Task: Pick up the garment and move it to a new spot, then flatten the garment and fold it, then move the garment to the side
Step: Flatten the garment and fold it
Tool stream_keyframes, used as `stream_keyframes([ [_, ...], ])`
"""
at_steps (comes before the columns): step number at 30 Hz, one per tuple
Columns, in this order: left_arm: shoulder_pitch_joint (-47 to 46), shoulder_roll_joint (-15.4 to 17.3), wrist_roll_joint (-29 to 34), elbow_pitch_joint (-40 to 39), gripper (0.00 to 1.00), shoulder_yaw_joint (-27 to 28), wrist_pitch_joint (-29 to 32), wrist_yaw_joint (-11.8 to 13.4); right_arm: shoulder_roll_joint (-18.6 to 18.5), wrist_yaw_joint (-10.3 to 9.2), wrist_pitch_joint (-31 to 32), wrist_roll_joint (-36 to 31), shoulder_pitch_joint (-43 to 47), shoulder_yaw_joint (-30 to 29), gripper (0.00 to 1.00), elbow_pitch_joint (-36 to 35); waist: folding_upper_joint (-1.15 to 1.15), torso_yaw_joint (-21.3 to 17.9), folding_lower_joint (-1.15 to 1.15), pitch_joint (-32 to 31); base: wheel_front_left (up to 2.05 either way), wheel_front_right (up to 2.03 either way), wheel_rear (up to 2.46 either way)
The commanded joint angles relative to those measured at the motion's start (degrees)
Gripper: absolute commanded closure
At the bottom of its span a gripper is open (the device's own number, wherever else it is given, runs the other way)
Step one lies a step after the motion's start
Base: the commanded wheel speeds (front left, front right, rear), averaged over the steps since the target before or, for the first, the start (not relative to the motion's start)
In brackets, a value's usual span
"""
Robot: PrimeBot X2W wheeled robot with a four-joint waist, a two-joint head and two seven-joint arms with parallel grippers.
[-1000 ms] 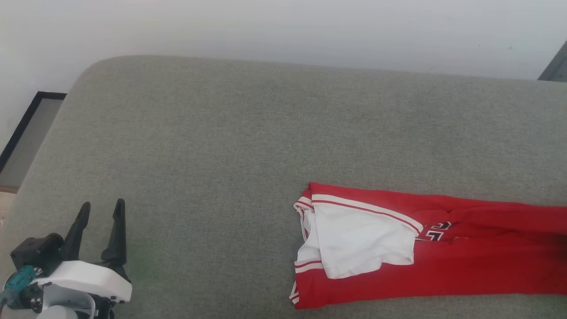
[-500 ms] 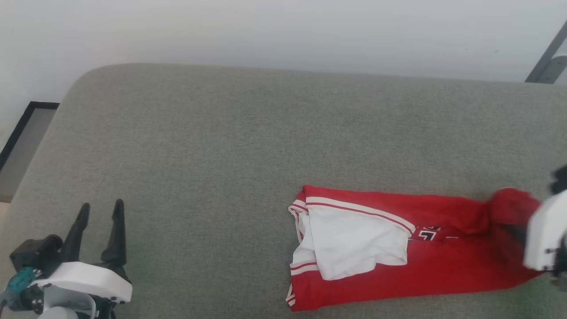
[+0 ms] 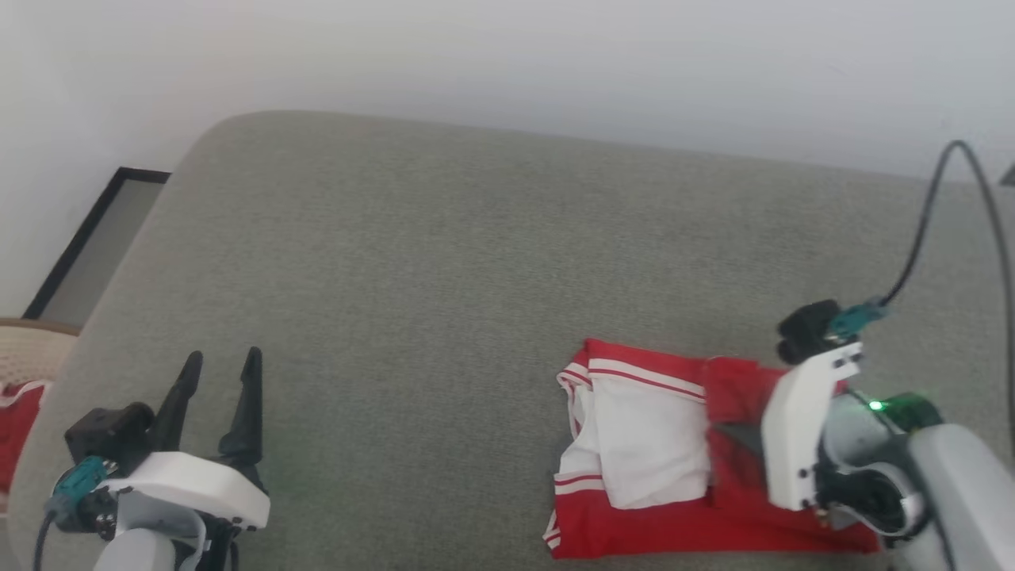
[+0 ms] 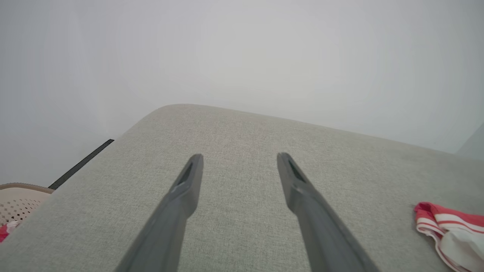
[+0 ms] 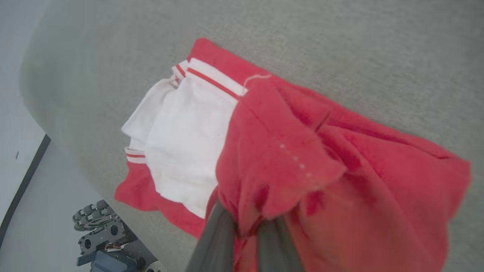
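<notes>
Garment (image 3: 646,444) hem pinched in right claw (image 5: 247,226), left claw (image 3: 216,373) spread wide, bare cushion (image 3: 444,262) between.

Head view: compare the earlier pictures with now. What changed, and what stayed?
The right gripper, shut on the jersey at its hem end, has carried it left over the lettering, folding the jersey shorter. Its collar end stayed put on the grey cushion; the left gripper stayed open.

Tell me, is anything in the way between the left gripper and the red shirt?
No, nothing visible is in the way. Just bare grey cushion lies between the left gripper and the shirt. The left gripper is open and empty. The right gripper holds the shirt's other end.
</notes>
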Motion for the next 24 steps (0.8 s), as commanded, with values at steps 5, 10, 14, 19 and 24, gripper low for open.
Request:
stream_keyframes([
  [5,-1.96,-0.46,0.72,1.27,0.00,-1.53,-0.22,-0.38,2.31,0.02,-1.58,-0.40,-2.28,4.38,1.00,2.91,0.00,2.49,0.00,-0.45,0.00,0.00,0.00],
  [10,-2.64,-0.27,0.01,2.05,0.00,-2.00,-0.22,-0.53,3.36,0.02,-3.25,-0.46,-4.15,7.67,1.00,6.33,0.00,3.71,0.00,-0.66,0.00,0.00,0.00],
  [14,-3.02,-0.39,-0.26,2.43,0.00,-2.29,-0.22,-0.59,3.79,0.02,-4.96,-0.54,-5.55,9.10,0.19,9.16,0.00,4.19,0.00,-0.74,0.00,0.00,0.00],
  [19,-2.41,-0.28,-0.79,2.62,0.00,-1.56,-0.22,-0.57,3.55,0.02,-5.51,0.70,-6.71,10.30,0.00,9.72,0.00,3.51,0.00,-1.18,0.00,0.00,0.00],
  [24,-1.32,0.23,-0.93,2.07,0.00,-0.57,-0.22,-0.61,1.92,0.02,-6.37,2.22,-6.93,10.48,0.00,6.34,0.00,1.69,0.00,-1.87,0.00,0.00,0.00],
])
